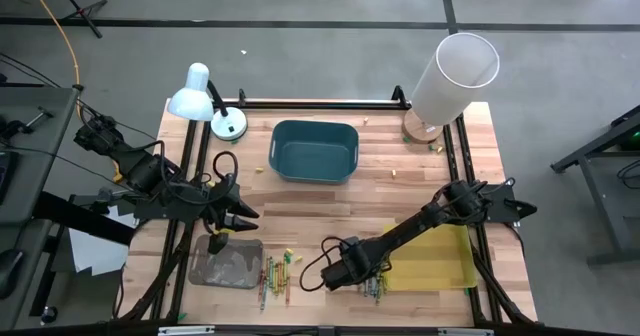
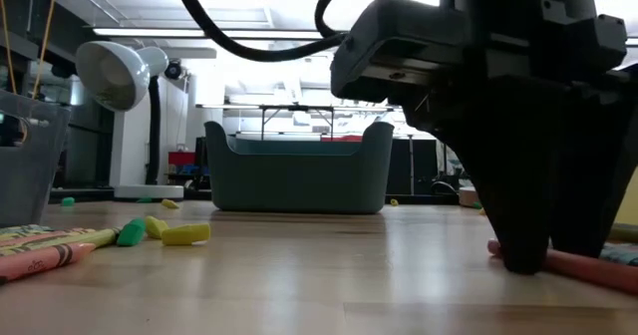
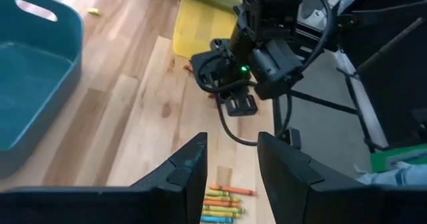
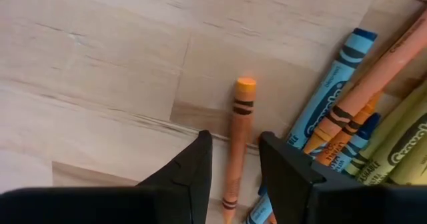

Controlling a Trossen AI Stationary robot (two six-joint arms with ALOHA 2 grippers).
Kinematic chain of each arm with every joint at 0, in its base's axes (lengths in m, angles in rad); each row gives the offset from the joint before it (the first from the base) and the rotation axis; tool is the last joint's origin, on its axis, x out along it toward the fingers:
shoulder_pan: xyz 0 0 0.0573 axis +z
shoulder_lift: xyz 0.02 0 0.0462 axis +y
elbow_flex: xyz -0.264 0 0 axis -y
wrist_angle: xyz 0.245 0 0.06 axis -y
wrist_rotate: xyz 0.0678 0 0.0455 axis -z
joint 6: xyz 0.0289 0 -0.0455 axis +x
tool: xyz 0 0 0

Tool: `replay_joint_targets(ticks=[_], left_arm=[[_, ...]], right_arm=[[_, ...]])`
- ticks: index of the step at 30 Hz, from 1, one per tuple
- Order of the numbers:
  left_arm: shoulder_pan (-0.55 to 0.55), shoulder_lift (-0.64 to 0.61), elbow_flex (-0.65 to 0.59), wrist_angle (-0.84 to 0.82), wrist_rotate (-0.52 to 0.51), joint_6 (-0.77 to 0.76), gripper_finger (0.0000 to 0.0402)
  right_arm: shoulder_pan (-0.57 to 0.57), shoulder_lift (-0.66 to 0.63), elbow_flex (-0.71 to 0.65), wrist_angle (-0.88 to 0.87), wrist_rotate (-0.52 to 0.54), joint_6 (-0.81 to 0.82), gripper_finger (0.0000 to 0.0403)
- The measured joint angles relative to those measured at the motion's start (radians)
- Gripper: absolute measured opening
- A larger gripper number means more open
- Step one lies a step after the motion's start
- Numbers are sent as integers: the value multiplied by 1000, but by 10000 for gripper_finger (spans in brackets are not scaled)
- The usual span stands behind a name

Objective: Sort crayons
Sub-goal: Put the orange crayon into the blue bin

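Orange crayon (image 4: pixel 236 147) lies flat on the wooden table (image 1: pixel 400 191), straddled by the right gripper (image 4: pixel 233 167); fingers apart, not clamped, tips down at the tabletop. Just beside it, at 3 o'clock in the wrist view, a heap of blue, orange and yellow crayons (image 4: pixel 360 117). High view: second crayon cluster (image 1: pixel 272 276) at table's 6 o'clock edge, next to the grey tray (image 1: pixel 226 262). Yellow tray (image 1: pixel 432 259) at 4 o'clock, partly under the right arm. Teal bin (image 1: pixel 314 151) at centre; desk lamp (image 1: pixel 200 96) at 10, white cylinder (image 1: pixel 452 76) at 2. Left gripper (image 1: pixel 243 216) hovers above the grey tray, fingers apart.
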Motion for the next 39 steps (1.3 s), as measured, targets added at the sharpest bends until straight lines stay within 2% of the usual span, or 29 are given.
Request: replay_joint_targets(ticks=[3,7,12,16,19,23,27,30,32,36,39], left_arm=[[0,-4,0,-2,12,-1,122],[0,-44,0,-9,12,-2,122],[0,-142,0,-7,-15,-52,121],[-1,-213,0,-6,-110,-31,121],[-1,-242,0,6,-228,41,121],[0,-246,-29,109,-369,127,121],[4,-240,-120,347,-375,202,121],[18,-223,-214,538,-352,215,121],[36,-204,-275,685,-352,210,121],[87,-143,-376,940,-351,209,121],[134,-103,-404,1082,-351,222,121]], right_arm=[[0,1,0,-6,7,-33,89],[4,-4,-2,2,15,-101,17],[7,-45,70,-20,131,-219,11],[-8,-137,178,-55,314,-385,6],[-30,-192,234,-100,428,-510,3],[-70,-295,232,-113,533,-644,2],[-130,-406,116,-135,557,-768,1],[-199,-540,-57,-82,522,-856,1],[-254,-643,-211,28,478,-931,1],[-393,-859,-518,382,337,-1084,1],[-521,-938,-679,650,216,-1149,1]])
